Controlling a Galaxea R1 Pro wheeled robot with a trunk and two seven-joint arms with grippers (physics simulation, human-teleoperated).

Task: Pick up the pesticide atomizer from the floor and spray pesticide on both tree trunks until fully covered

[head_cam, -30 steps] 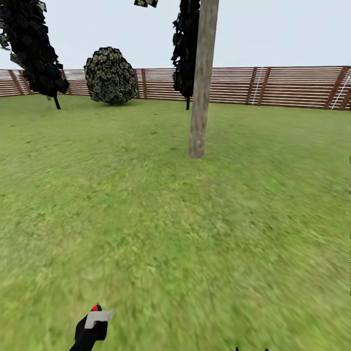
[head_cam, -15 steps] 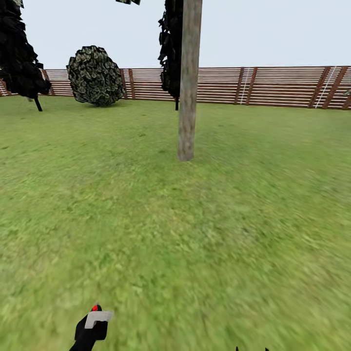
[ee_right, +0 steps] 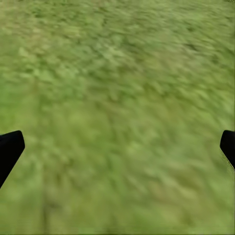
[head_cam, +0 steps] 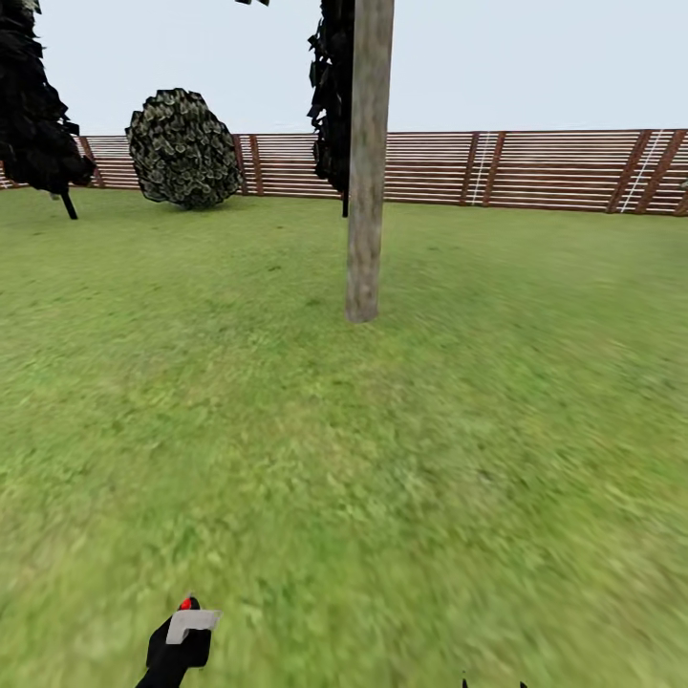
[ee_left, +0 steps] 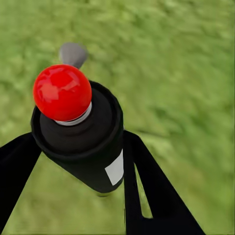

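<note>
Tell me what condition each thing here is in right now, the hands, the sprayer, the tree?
left gripper: shut on the pesticide atomizer.
pesticide atomizer: held off the grass, red tip facing the wrist camera.
right gripper: open, nothing between its fingers, grass beneath.
tree trunk: standing, slightly leaning, bare, no mist visible on it.
round bush: standing by the fence.
</note>
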